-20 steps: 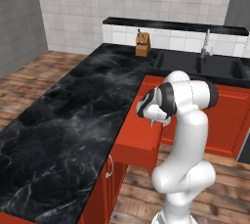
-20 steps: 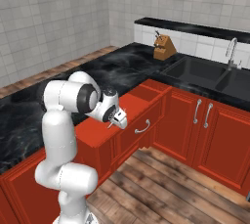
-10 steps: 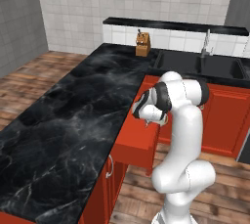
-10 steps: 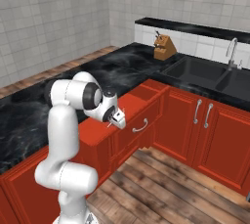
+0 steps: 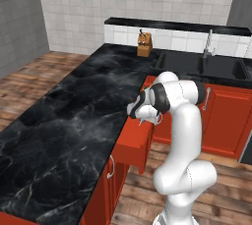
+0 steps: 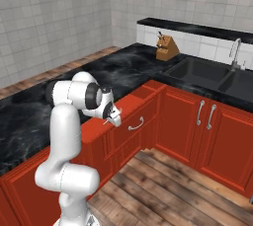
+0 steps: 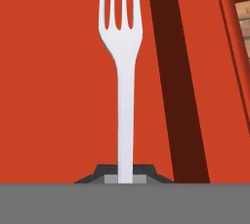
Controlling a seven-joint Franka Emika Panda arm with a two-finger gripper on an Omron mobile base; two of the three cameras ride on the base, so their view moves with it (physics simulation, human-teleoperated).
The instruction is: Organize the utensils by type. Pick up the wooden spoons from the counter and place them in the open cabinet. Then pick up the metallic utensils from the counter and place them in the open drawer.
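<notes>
Now, step in hand: lower the fork into the open drawer.

Gripper [image 7: 126,179]: fingers pressed together on the fork's handle end, pinching it; grip sits at the very tip, so the fork can pivot. In left base view gripper [image 5: 142,115] hangs over the drawer's outer end.

Fork [image 7: 121,66]: silvery-white, tines pointing away from the hand, shaft straight along the gripper axis. Looks clear of the red floor, tho exact gap can't tell.

Drawer [image 6: 129,102]: pulled out from the counter front, flat red inside w/ a dark shadow stripe beside the fork. Wall edge shows at hand view's right [image 7: 234,32].

Counter [image 5: 64,121]: black marble, just beside the drawer. No other utensils made out on it from here.

How to do well: go down slow & level, keep the fork parallel to the floor, tines well inside the walls; let go only when low, else it prob bounces or skids. Pull straight up after, no sideways drag.

Risk: end grip = tilt; tine tips may touch first.
</notes>
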